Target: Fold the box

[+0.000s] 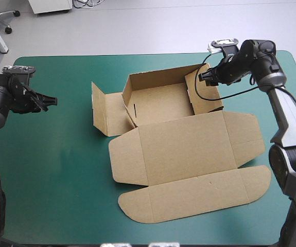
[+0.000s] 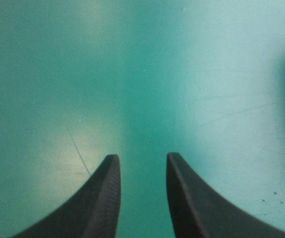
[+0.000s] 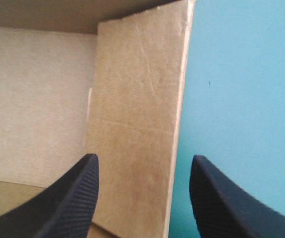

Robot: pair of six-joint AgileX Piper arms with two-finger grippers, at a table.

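Fingers (image 3: 73,198) of the right gripper (image 3: 143,157) are seen spread astride a raised wall (image 3: 137,99) of the box (image 1: 158,100). Only in the high view is its lid (image 1: 189,149) shown flat mid-table. The left gripper (image 2: 141,157) is held parted over bare teal-green cover (image 2: 182,74).

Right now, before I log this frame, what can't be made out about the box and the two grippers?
- High view: whether the right gripper touches the box at its right wall; the fingertips are too small and dark.
- Right wrist view: that wall's base and the rest of the box, cut off by the picture's edges.
- Left wrist view: the box itself; the left gripper faces only the teal-green cover.
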